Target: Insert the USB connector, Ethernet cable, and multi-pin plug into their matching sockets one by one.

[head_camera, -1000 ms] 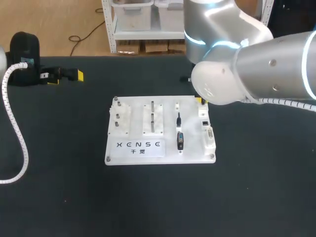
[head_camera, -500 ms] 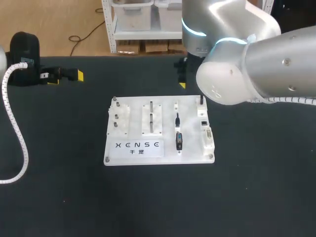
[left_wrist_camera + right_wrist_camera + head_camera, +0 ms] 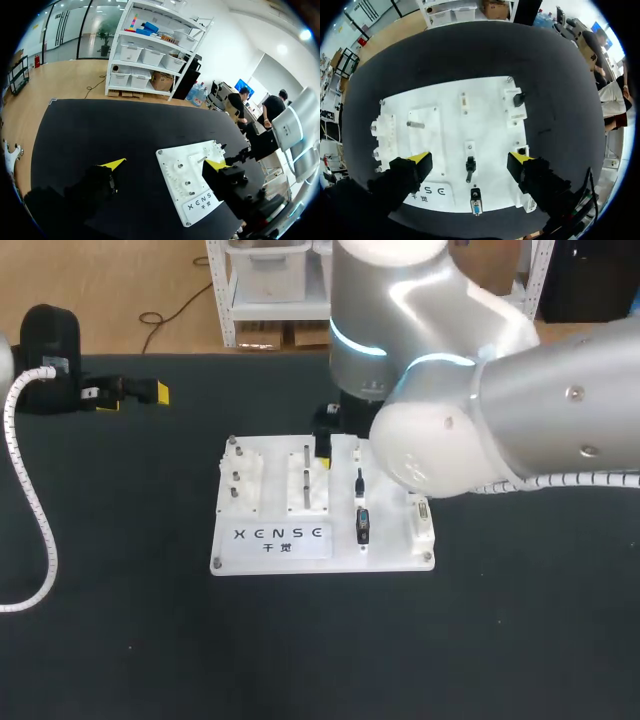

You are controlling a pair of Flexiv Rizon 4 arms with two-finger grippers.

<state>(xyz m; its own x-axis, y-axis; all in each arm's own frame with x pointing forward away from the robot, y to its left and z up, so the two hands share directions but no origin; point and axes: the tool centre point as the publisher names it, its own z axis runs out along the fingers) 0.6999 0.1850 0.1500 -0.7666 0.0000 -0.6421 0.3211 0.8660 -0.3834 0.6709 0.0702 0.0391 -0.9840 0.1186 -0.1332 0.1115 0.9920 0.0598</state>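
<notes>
- On the white board [image 3: 485, 115], the Ethernet connector [image 3: 469, 169] lies below and between the right jaws, its long axis crossing their closing line.
- Right jaws stand apart, empty; left jaws, apart too, hang well away over the desk [image 3: 520, 640].

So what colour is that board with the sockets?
The board is white, clearest in the right wrist view.

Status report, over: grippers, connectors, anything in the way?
Right gripper open, empty, over white board. Left gripper open, empty, off to the side. Black connectors on board, none gripped. Nothing blocking.
</notes>
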